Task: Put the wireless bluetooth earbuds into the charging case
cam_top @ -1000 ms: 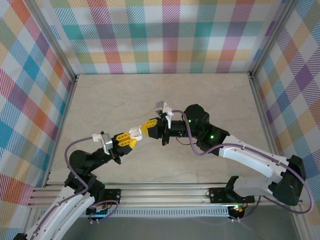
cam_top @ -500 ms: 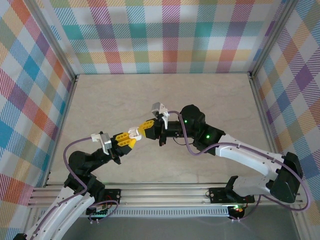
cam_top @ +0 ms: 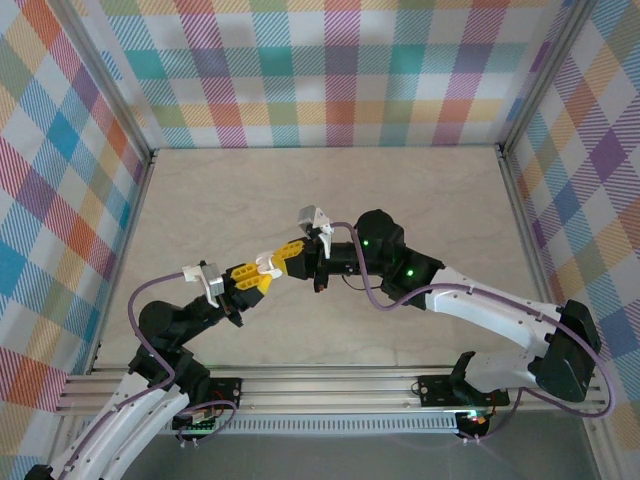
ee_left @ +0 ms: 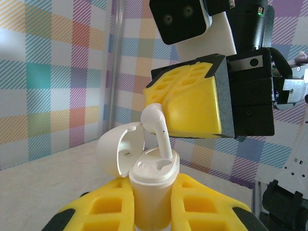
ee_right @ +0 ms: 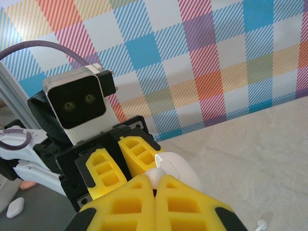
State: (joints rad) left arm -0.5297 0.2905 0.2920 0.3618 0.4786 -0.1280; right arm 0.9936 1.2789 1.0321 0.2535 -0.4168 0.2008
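**Top external view: two arms meet mid-table, case in one claw and earbud against the other**

From above, the beige marble-patterned table (cam_top: 420, 200) lies inside pastel plaid walls (cam_top: 330, 70). The left arm (cam_top: 170, 325) and right arm (cam_top: 480, 310) reach towards each other, and their yellow-fingered claws nearly touch above the table's middle.

The left gripper (cam_top: 262, 270) is clenched around a white charging case (ee_left: 150, 187), which it holds upright above the table. The case's rounded lid (ee_left: 118, 151) is flipped open to the left. A faint grey marking inside the lid is too small to read.

The right gripper (cam_top: 285, 257) comes in from the opposite side with its fingers pressed together. Its tips rest against the bulb of a white earbud (ee_left: 156, 127). In the left wrist view the earbud stands nearly upright, its stem down in the case's top socket and its head against the lower edge of the right claw's yellow pad (ee_left: 187, 103).

The right wrist view shows that same earbud head peeking out where the two fingertips meet, with the open lid just behind. At the lower right of that view, a loose white earbud (ee_right: 261, 223) lies on the table.
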